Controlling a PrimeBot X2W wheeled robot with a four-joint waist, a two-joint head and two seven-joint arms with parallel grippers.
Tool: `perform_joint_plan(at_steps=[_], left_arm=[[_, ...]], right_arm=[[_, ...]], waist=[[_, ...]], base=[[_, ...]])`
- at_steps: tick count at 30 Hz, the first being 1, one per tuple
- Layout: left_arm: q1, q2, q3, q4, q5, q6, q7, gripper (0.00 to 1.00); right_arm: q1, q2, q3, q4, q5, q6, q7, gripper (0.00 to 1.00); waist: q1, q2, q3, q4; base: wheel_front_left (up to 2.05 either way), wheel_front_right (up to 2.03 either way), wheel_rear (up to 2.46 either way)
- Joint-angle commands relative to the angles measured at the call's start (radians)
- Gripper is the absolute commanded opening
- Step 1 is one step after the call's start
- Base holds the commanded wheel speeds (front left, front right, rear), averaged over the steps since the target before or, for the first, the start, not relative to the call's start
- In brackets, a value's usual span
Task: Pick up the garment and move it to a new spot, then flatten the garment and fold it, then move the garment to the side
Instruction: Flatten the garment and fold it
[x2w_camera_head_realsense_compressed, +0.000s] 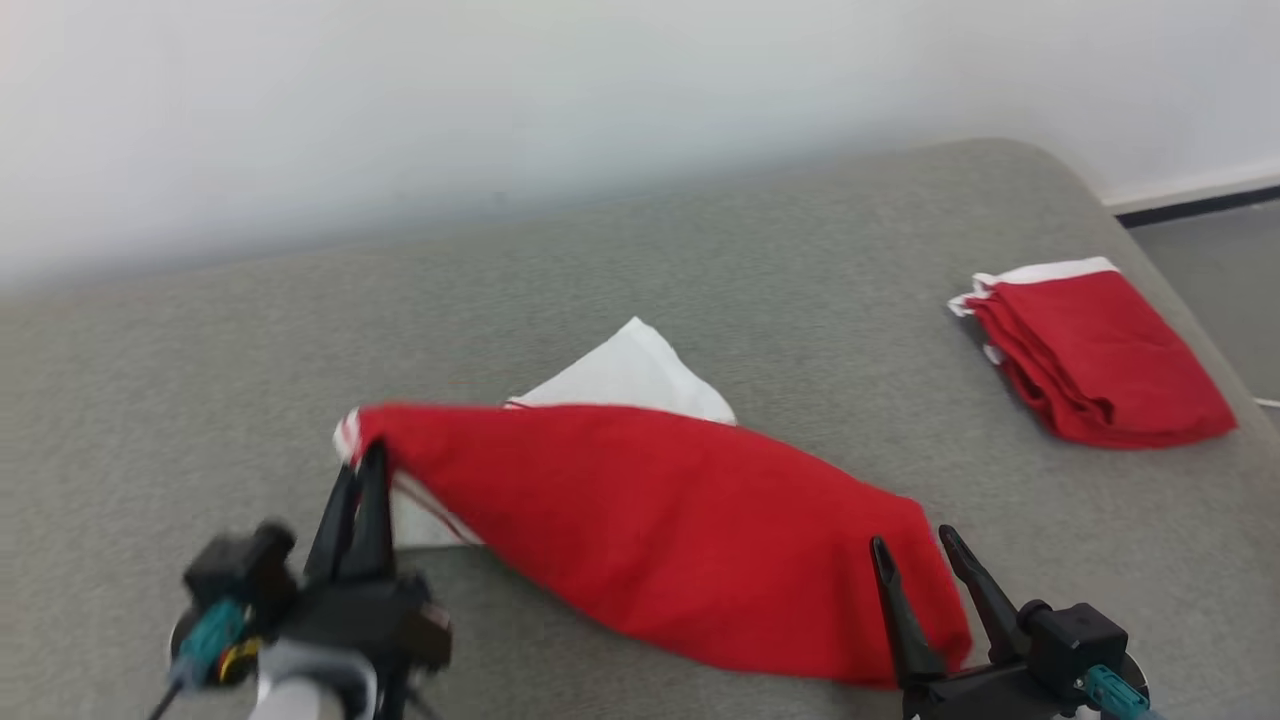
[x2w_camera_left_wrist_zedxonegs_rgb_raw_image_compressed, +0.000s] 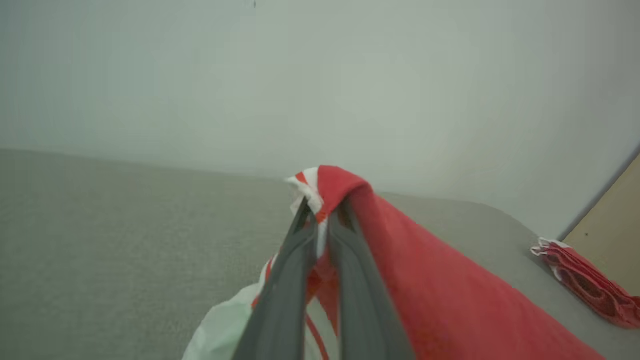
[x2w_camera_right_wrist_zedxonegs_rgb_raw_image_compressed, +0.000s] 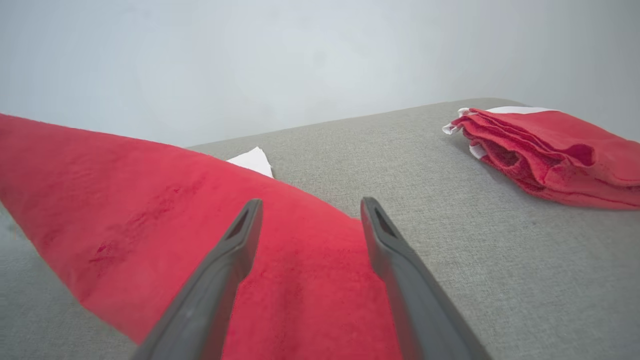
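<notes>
Pinching garment (x2w_camera_head_realsense_compressed: 680, 530) corner, left end effector (x2w_camera_head_realsense_compressed: 370, 455) | right end effector (x2w_camera_head_realsense_compressed: 912, 540) wide, empty | folded red pile (x2w_camera_head_realsense_compressed: 1095, 350) aside

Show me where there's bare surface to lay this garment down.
Bare: the grey surface left of the garment, and the strip between it and the folded stack. Crowded: the right edge, where that stack sits.

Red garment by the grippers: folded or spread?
Unfolded: the left gripper holds one corner of the red garment raised; the rest drapes loosely.
</notes>
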Motion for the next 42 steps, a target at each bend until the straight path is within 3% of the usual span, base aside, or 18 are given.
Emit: perform_joint_plan(at_steps=[1,8,12,15,20,23,24,25,26,35,42], left_arm=[[0.072,0.013,0.022,-0.006,-0.013,0.007,-0.008,0.00],[0.282,0.032,0.069,-0.013,-0.015,0.020,-0.011,0.00],[0.324,0.038,0.063,-0.001,-0.001,0.026,-0.011,0.00],[0.349,0.055,0.062,0.020,0.019,0.047,-0.005,0.00],[0.388,0.068,0.073,0.038,0.052,0.122,0.005,0.00],[0.404,0.071,0.070,0.040,0.055,0.140,0.031,0.00],[0.408,0.069,0.068,0.041,0.051,0.145,0.041,0.42],[0.413,0.068,0.065,0.040,0.048,0.146,0.049,0.94],[0.415,0.068,0.065,0.036,0.046,0.148,0.052,1.00],[0.469,0.108,0.089,-0.013,0.009,0.172,0.149,1.00],[0.514,0.143,0.128,-0.153,0.020,0.216,0.136,1.00]], right_arm=[[-0.006,-0.006,0.001,0.001,-0.008,-0.002,-0.001,1.00],[0.004,-0.008,-0.002,0.006,-0.007,-0.002,-0.001,1.00],[0.004,-0.011,-0.001,0.008,-0.004,-0.002,-0.001,1.00],[0.003,-0.010,0.004,0.011,-0.001,-0.002,0.000,1.00],[0.004,-0.008,0.009,0.013,0.006,-0.002,0.000,1.00],[0.008,-0.008,0.006,0.014,0.010,-0.002,0.000,1.00],[0.010,-0.007,0.004,0.015,0.010,-0.002,0.000,1.00],[0.011,-0.006,0.004,0.015,0.011,-0.002,0.000,1.00],[0.013,-0.006,0.004,0.015,0.011,-0.002,0.000,1.00],[0.024,-0.005,0.002,0.019,0.012,-0.002,-0.001,1.00],[0.041,-0.007,-0.006,0.015,0.015,-0.002,-0.001,1.00]], waist=[[0.0000,0.0000,0.010,0.077],[0.0000,0.0000,0.000,0.111],[0.0000,0.0000,-0.006,0.114],[0.0000,0.0000,-0.011,0.113],[0.0000,0.0000,-0.020,0.104],[0.0000,0.0000,-0.023,0.099],[0.0000,0.0000,-0.024,0.099],[0.0000,0.0000,-0.026,0.097],[0.0000,0.0000,-0.027,0.096],[0.0000,0.0000,-0.046,0.087],[0.0000,0.0000,-0.060,0.080]], base=[[0.00,0.00,0.00],[0.00,0.00,0.00],[0.00,0.00,0.00],[0.00,0.00,0.00],[0.00,0.00,0.00],[0.00,0.00,0.00],[0.00,0.00,0.00],[0.00,0.00,0.00],[0.00,0.00,0.00],[0.00,0.00,0.00],[0.00,0.00,0.00]])
